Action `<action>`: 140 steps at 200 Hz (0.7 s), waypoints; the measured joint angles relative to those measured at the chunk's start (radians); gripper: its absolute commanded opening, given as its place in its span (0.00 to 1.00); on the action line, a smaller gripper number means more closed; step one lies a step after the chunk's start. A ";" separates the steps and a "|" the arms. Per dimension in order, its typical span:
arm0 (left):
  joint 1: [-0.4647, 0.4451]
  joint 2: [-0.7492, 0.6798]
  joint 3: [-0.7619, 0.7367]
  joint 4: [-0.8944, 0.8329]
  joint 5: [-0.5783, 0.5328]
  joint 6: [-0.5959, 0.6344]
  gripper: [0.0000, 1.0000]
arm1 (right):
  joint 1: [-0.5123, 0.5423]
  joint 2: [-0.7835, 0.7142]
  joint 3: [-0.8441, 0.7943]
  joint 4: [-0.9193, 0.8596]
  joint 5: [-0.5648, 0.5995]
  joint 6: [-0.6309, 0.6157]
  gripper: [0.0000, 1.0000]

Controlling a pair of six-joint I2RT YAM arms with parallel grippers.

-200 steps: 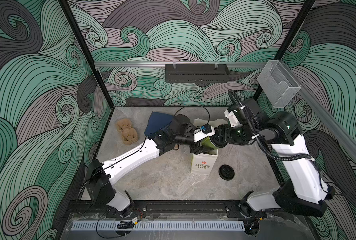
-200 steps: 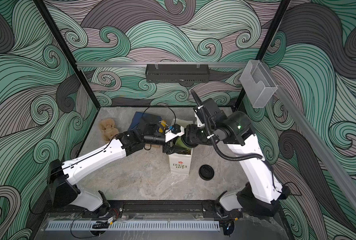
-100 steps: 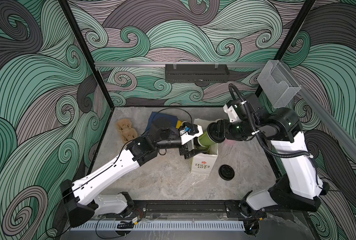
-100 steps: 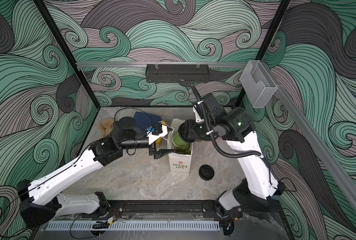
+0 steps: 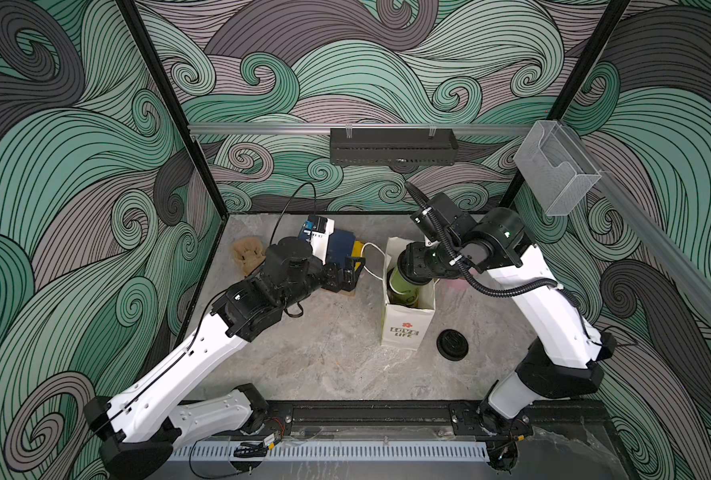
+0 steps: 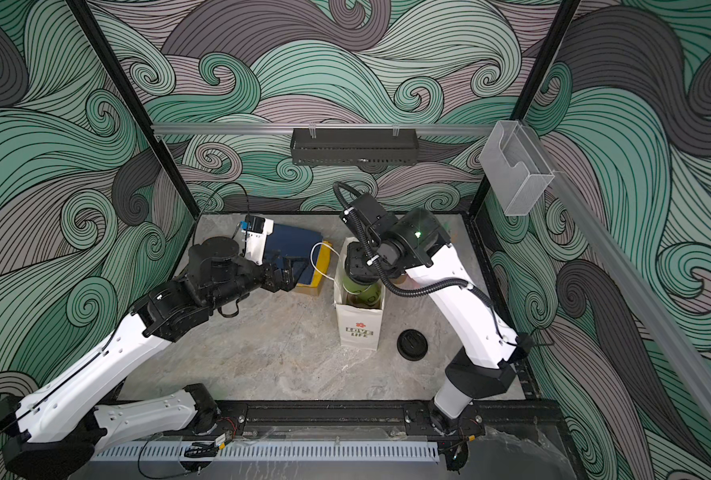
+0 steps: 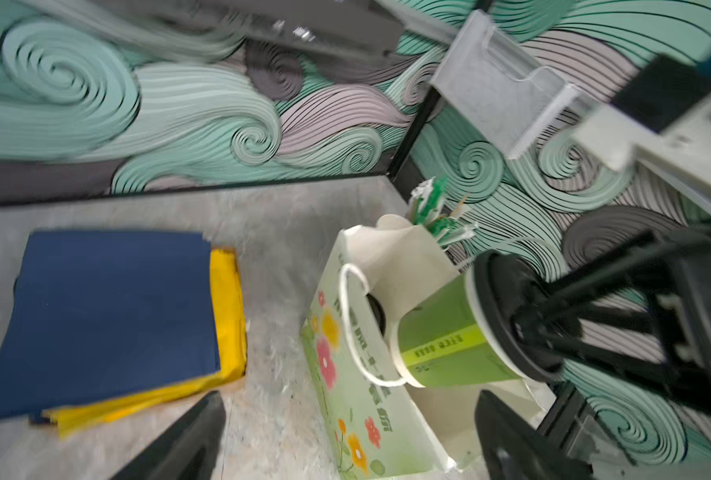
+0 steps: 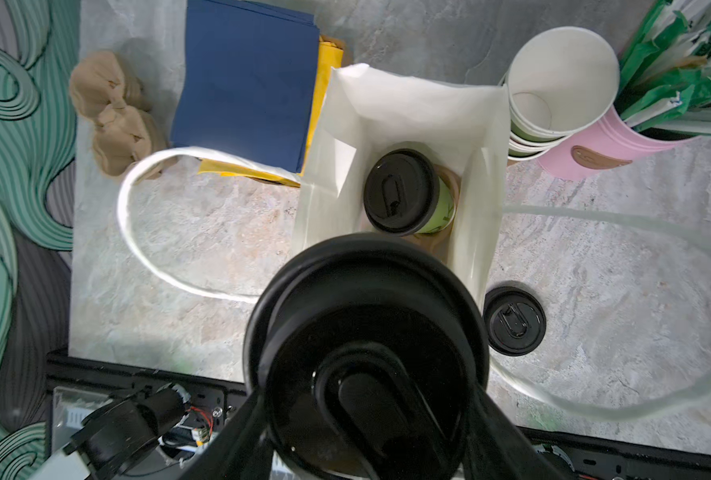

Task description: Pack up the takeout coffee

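**One Coffee Packed, One at the Bag's Mouth**

One green paper cup (image 8: 401,191) with a black plastic sip lid sits upright inside the white paper carrier bag (image 5: 405,328), lodged in a brown cardboard holder (image 8: 451,178) on the bag's floor. Its twin cup (image 7: 441,332) hangs at the bag's mouth, base just inside the rim, clasped in the right end effector (image 5: 413,270), whose jaws close on the lid's edge. The left end effector (image 5: 350,270) stands wide open and empty, apart from the bag, near a stack of navy-blue paper napkins (image 7: 108,316). A loose black plastic lid (image 5: 452,343) lies on the grey stone-look worktop (image 5: 329,365) just beside the bag.

Trouble, if any, lies in the descent. The hanging cup appears to lean, and the holder's free slot is hidden. A base set down off-centre could strike the seated cup's lid, or perch on the holder's edge and topple. With nothing steadying the bag, a nudge against its thin wall may slide or tip it. A hold on the lid alone could pull the lid loose and drop the cup. The bag's white cord handle (image 7: 347,316) loops close by the cup's base and might snag it.
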 measured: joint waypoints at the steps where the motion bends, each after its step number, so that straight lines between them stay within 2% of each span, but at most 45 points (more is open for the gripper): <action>1: 0.002 0.001 0.000 -0.002 0.002 -0.005 0.96 | 0.000 0.000 -0.002 0.000 0.001 0.001 0.63; 27: 0.080 0.015 -0.029 -0.013 0.072 -0.138 0.96 | 0.003 0.000 -0.079 0.000 0.026 0.035 0.63; 50: 0.099 0.020 -0.039 -0.001 0.135 -0.197 0.95 | 0.003 0.001 -0.135 0.000 0.023 0.047 0.63; 99: 0.100 0.056 -0.039 0.041 0.221 -0.247 0.90 | 0.003 0.010 -0.263 0.042 -0.020 0.057 0.63; 140: 0.100 0.076 -0.039 0.059 0.248 -0.266 0.88 | 0.003 0.034 -0.321 0.104 -0.046 0.066 0.63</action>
